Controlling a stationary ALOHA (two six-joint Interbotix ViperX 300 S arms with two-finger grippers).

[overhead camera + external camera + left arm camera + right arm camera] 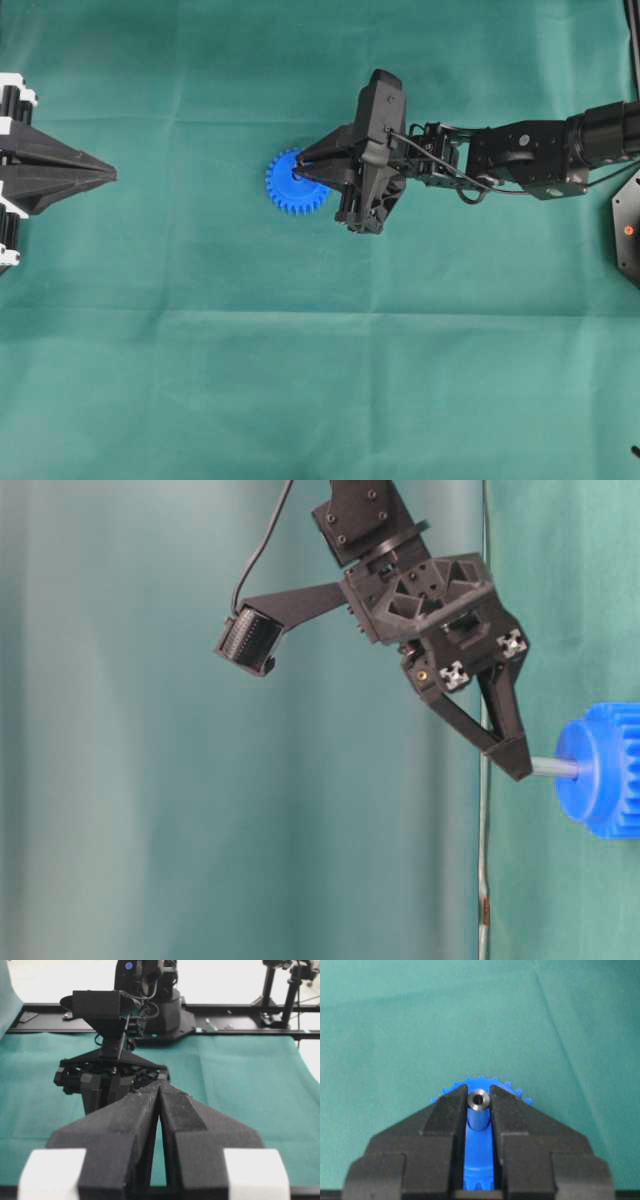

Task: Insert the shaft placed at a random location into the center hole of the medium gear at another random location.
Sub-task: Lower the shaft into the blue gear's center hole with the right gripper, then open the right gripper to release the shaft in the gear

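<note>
While right claw (479, 1110) grips smooth cylindrical shaft (479, 1100) | toothed blue gear (291, 184) | left claw (159, 1091) clenched

A green cloth (200, 380) is lying under me, covering the whole work surface; soft creases are running across it, one long fold crossing from side to side in the overhead view; light is falling evenly, giving only faint shadows; beyond the cloth's far edge a black rail (240, 1032) is running across; past it a pale, bright floor (220, 980) is showing, with black stands (292, 990) standing at the right.
</note>
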